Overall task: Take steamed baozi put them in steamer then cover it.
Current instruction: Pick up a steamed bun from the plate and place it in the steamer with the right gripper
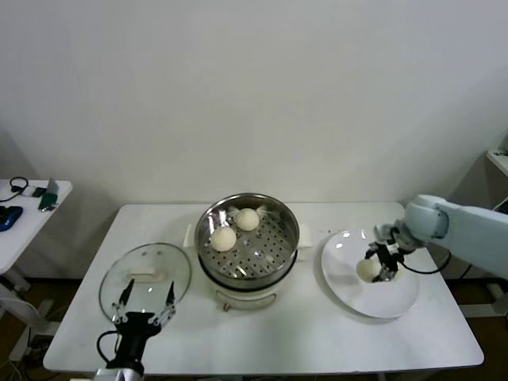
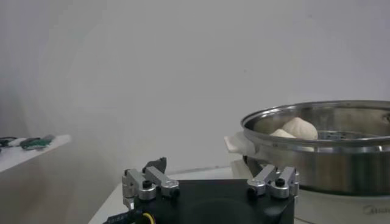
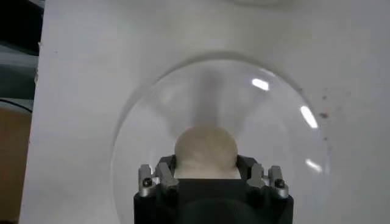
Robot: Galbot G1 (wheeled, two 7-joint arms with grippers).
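Observation:
The steamer [image 1: 279, 238] stands mid-table on its cream-white base, with two baozi [image 1: 223, 237] [image 1: 248, 219] on its perforated tray. The left wrist view shows it too [image 2: 329, 152], with a baozi [image 2: 300, 128] above its rim. My right gripper [image 1: 381, 262] is low over the white plate [image 1: 397, 298], shut on a third baozi [image 1: 367, 269]. In the right wrist view this baozi [image 3: 205, 149] sits between the right gripper's [image 3: 205, 163] dark fingers. A fourth baozi shows in part behind that gripper in the head view. The glass cover [image 1: 145, 274] lies flat at the left. My left gripper [image 1: 144, 305] hangs open and empty over its near edge, as the left wrist view [image 2: 204, 165] also shows.
The white table's front edge [image 1: 262, 367] runs just below my left gripper. A small side table [image 1: 24, 210] with dark gadgets stands at the far left. A white wall lies behind. My right arm [image 1: 468, 230] reaches in from the right edge.

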